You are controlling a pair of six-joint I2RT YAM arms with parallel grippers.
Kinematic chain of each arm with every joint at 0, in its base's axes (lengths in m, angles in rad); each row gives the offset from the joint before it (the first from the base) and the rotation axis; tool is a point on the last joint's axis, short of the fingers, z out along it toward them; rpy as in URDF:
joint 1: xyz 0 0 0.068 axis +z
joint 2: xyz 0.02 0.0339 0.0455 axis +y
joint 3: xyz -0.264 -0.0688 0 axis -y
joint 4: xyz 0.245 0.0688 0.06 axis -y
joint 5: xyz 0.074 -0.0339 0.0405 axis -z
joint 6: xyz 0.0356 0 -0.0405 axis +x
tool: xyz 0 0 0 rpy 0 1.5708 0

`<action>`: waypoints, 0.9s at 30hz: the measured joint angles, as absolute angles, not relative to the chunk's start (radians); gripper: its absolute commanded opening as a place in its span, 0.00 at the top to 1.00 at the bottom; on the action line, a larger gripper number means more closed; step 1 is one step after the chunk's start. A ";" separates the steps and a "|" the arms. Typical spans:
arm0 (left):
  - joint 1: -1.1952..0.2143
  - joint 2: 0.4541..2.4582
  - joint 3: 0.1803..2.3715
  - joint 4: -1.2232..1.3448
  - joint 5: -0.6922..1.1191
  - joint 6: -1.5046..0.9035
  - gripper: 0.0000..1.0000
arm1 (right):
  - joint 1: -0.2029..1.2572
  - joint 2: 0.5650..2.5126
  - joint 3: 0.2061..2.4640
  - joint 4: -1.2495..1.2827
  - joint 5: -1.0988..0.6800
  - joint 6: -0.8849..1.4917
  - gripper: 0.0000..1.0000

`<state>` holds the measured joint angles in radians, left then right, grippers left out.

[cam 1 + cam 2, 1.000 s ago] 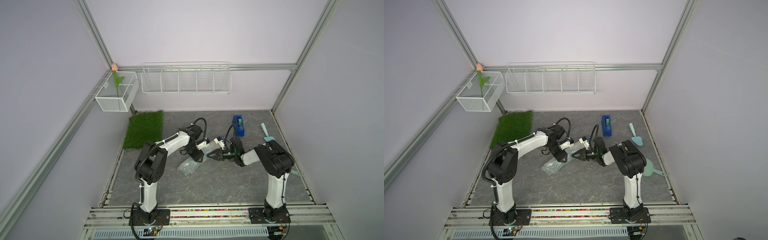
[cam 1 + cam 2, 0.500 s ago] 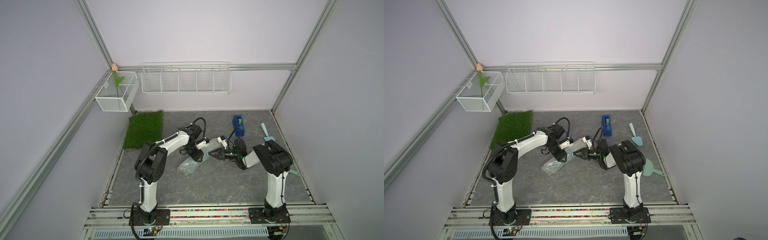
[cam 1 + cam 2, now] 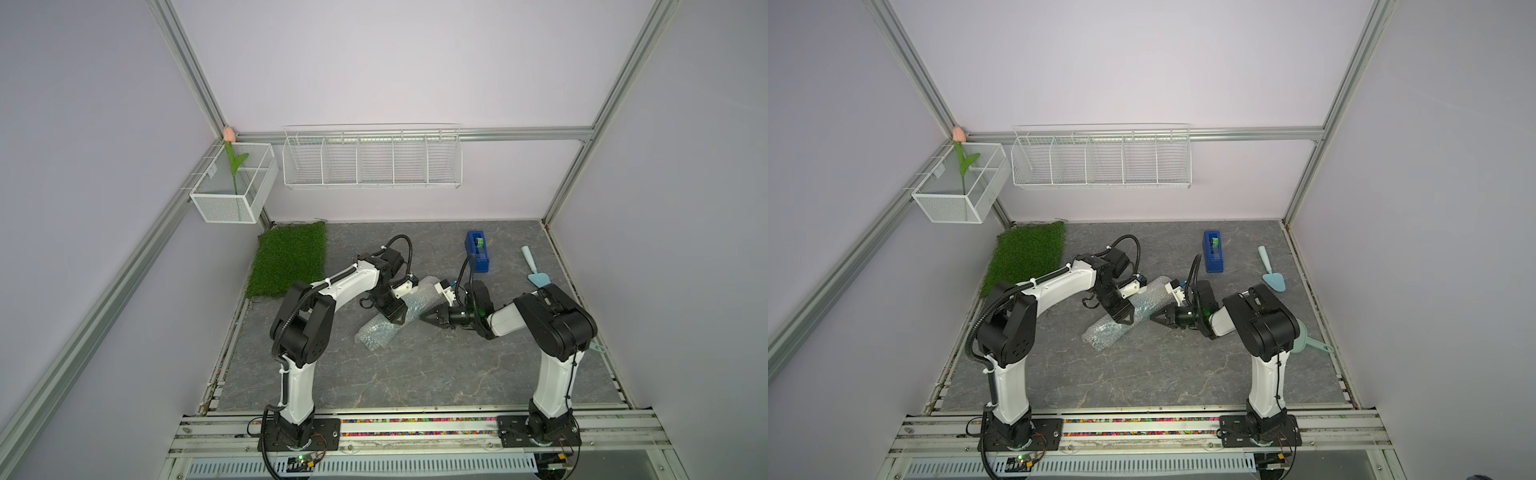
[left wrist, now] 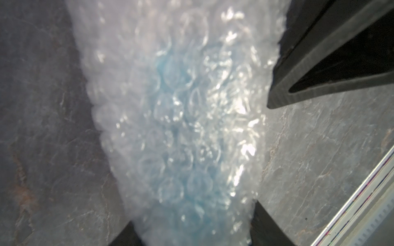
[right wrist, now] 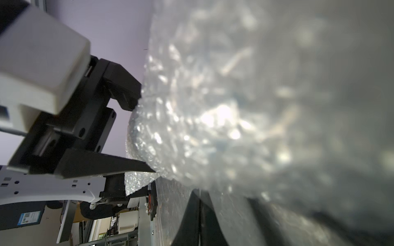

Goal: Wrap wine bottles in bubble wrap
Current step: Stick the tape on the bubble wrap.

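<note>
The bubble wrap (image 3: 376, 332) (image 3: 1104, 332) lies rolled into a long tube, diagonal on the grey table. Blue from the wine bottle (image 4: 172, 72) shows faintly through the film; its cap and label are hidden. My left gripper (image 3: 395, 318) (image 3: 1123, 318) (image 4: 193, 210) comes down over the middle of the roll, one finger pressed on each side of it. My right gripper (image 3: 426, 318) (image 3: 1154, 318) (image 5: 199, 191) is shut with nothing held. It lies low on the table, its tip against the side of the bubble wrap (image 5: 213, 117), close to the left fingers (image 5: 136, 166).
A blue tape dispenser (image 3: 478, 251) stands behind the right arm. A light blue trowel (image 3: 536, 270) lies at the right edge and a teal scoop (image 3: 1308, 338) sits behind the right arm's elbow. The green grass mat (image 3: 289, 259) fills the back left corner. Wire baskets (image 3: 372, 160) hang on the wall.
The right arm's wrist has shifted a little lower, with its gripper staying shut. The left gripper and the roll have not moved.
</note>
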<state>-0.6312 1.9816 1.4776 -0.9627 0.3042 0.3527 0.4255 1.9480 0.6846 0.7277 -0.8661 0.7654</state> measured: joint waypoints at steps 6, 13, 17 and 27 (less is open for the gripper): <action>-0.631 1.985 1.482 -0.968 0.303 0.352 0.41 | 0.427 1.951 0.738 0.709 -0.833 0.760 0.93; -0.628 1.985 1.482 -0.968 0.300 0.348 0.41 | 0.436 2.008 0.763 0.723 -0.830 0.789 0.92; -0.628 1.985 1.482 -0.968 0.300 0.349 0.41 | 0.435 2.008 0.757 0.724 -0.823 0.792 0.88; -0.629 1.986 1.483 -0.967 0.302 0.349 0.41 | 0.415 1.764 0.674 0.520 -0.756 0.659 0.60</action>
